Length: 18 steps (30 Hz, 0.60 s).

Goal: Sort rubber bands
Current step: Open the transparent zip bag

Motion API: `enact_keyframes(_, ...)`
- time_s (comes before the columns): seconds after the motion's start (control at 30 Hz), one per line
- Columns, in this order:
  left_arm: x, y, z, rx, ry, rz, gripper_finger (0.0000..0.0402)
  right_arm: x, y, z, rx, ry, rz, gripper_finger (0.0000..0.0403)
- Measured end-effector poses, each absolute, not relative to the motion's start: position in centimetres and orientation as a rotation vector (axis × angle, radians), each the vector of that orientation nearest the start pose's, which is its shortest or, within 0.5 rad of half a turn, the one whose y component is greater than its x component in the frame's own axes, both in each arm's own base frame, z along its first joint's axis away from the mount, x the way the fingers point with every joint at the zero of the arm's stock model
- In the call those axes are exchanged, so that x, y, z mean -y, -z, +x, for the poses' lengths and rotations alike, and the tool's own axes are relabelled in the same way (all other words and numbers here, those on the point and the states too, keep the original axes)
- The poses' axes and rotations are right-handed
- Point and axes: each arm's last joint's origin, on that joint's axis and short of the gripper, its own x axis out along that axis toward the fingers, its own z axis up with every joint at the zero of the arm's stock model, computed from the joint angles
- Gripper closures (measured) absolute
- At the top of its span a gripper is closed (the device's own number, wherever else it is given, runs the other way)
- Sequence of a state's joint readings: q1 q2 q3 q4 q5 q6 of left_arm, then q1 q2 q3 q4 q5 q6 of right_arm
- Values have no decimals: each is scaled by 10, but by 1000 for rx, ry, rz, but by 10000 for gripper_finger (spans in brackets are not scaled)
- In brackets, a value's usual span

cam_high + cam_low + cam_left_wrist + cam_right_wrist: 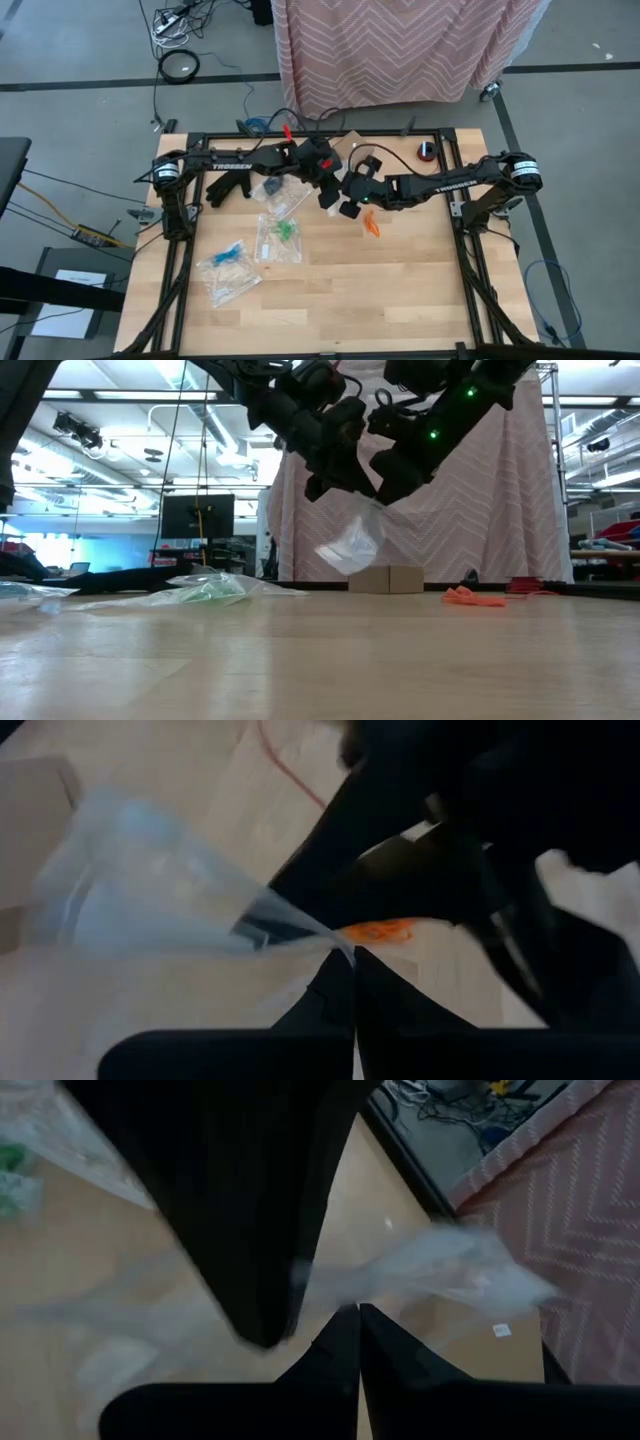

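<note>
A clear plastic zip bag (352,545) hangs in the air over the table's middle, between my two grippers. My left gripper (352,955) and my right gripper (357,1310) are both shut on it, close together and high above the board (400,290). A small heap of orange rubber bands (371,225) lies on the wood just near of the grippers; it shows in the low view as orange rubber bands (470,597). Green bands (287,230) and blue bands (230,255) lie inside other clear bags flat on the table, left of centre. My left gripper pinches a drawn-out edge of the clear bag (315,935) between its two fingers, slanting downward from the table's left. The bag is lifted clear of the table. My right gripper pinches another bunched bit of the same bag (385,1290) between its two fingers, slanting down from the table's right. The bag's body (470,1270) spreads away from the fingers, off the table.
A third clear bag (275,190) lies under the left arm. A small cardboard box (390,578) stands at the far edge, with a pink zigzag cloth (400,50) behind the table. Most of the near half of the board is bare wood.
</note>
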State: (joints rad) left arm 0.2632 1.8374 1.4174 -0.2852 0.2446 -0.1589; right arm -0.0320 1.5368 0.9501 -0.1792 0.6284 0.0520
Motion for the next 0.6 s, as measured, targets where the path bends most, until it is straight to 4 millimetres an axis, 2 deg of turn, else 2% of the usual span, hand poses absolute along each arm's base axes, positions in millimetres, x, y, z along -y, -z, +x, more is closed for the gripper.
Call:
enact_keyframes(0.27,-97,-252,399,-675,-9,-350,401,35,-212,315,-764,604,-169,403)
enact_keyframes(0.5,-94,-255,387,-755,-6,-362,401,42,-176,328,-868,561,-176,403)
enact_keyframes(0.6,-94,-260,380,-789,-61,-312,401,41,-168,331,-884,547,-201,403)
